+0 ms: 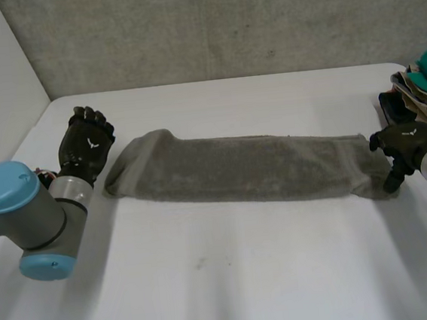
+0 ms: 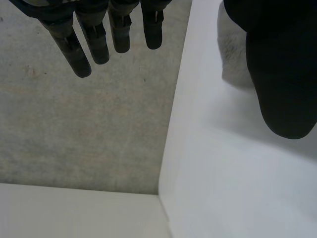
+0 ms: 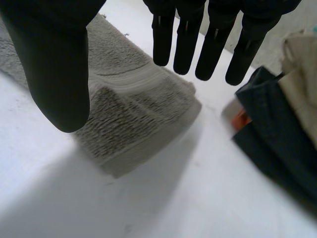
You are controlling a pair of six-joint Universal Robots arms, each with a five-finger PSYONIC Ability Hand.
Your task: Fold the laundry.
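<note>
Towel [image 1: 237,169] lies stretched out on bench [image 1: 232,279]. Left hand [image 1: 87,146] spread, just beside one end. Right hand [image 1: 402,142] spread, opposite end under its palm.

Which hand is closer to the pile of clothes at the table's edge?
Right. The right hand is just beside the pile of clothes, at one end of the grey towel; the left hand is past the towel's opposite end.

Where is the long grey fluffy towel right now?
In the head view the long grey towel lies across the white table, between the left hand and the right hand.
</note>
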